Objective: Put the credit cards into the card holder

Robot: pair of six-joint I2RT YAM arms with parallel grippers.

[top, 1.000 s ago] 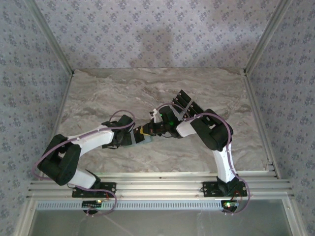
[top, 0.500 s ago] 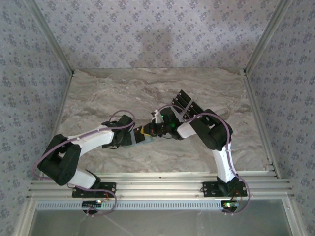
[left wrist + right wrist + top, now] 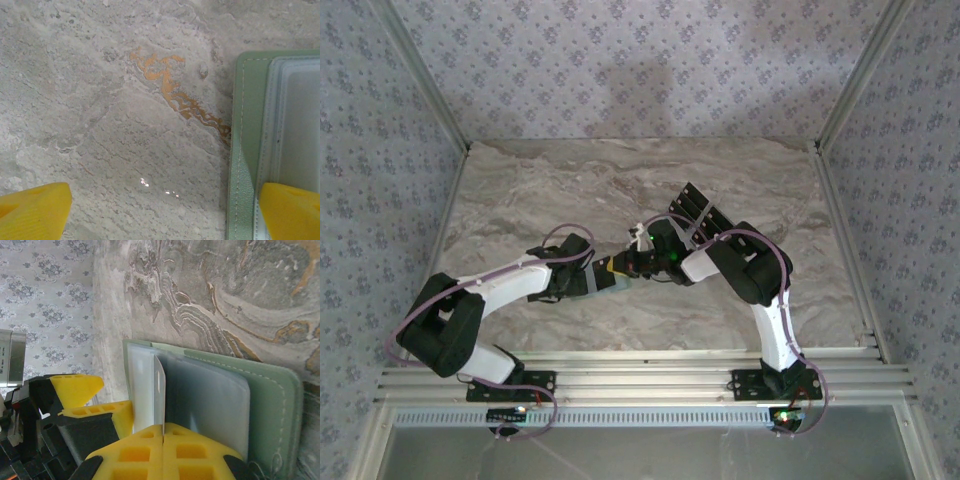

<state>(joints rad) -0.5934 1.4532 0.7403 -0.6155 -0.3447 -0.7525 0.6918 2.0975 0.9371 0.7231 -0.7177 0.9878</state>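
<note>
The card holder (image 3: 272,390) lies open on the marble table, pale green outside with clear greyish sleeves (image 3: 210,400) inside. It also shows at the right edge of the left wrist view (image 3: 247,100) and between the two grippers from above (image 3: 618,284). My right gripper (image 3: 163,427) is shut on a thin pale credit card (image 3: 160,385), seen edge-on, standing upright against the sleeves. My left gripper (image 3: 160,215) is open. One of its yellow fingers (image 3: 290,210) rests on the holder's sleeve and the other stands on bare marble. Both grippers meet mid-table (image 3: 625,268).
A fanned stack of dark flat pieces (image 3: 698,212) lies just behind the right wrist. Patterned walls and metal rails (image 3: 840,100) enclose the marble table (image 3: 520,190) on three sides. The left gripper's fingers (image 3: 75,385) sit close beside the right gripper.
The right wrist has shifted very slightly at the holder. The left arm and the holder have stayed where they were.
</note>
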